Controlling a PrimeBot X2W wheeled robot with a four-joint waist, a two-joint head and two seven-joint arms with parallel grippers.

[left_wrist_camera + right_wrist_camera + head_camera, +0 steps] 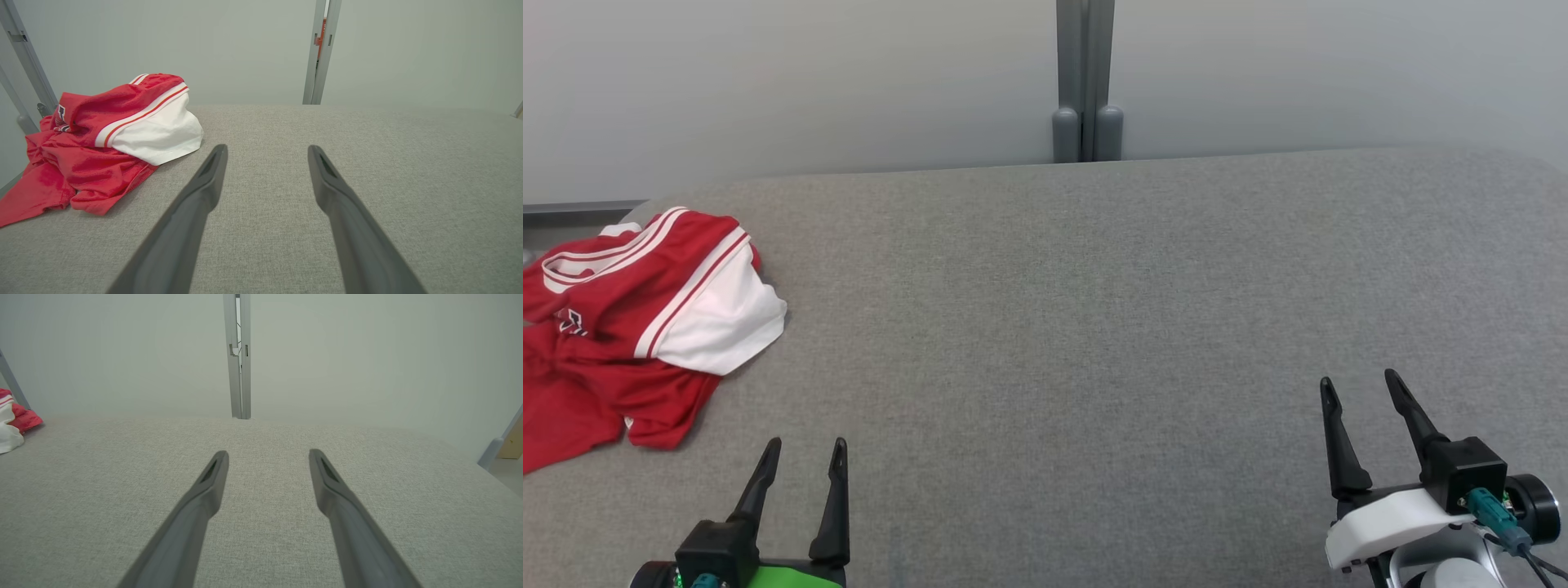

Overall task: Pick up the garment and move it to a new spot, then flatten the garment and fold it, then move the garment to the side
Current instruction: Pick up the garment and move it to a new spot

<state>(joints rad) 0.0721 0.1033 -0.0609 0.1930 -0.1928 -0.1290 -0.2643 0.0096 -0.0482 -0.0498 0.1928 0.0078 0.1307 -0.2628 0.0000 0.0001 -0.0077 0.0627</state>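
Left hand [807, 445] sits low at the near edge of the grey fabric-covered surface [1062, 310]. Its two dark fingers are spread wide, point away from the robot and hold nothing.

At the far left lies the garment [645, 327], a red sports top with white panels and red-and-white striped trim. It is bunched in a loose heap near the surface's back-left corner, and its left part runs out of the head view. It lies beyond the left hand and off to that hand's left, apart from it.

The cloth looks thin, slightly shiny and limp, so it should be light. It will likely sag and slide, trail when lifted, and perhaps slip from a shallow pinch.

The best hold looks like a raised, doubled-up part. One choice is the white panel's lower edge, which bulges toward the left hand. The other is the striped band along the top of the heap. Pinching several layers deep should keep the heap from pulling open unevenly.

The middle of the surface offers a broad stretch for the new spot and for flattening.

At the right, the right hand [1359, 380] hovers near the front edge, well apart from the garment. Its fingers are likewise wide apart and hold nothing.
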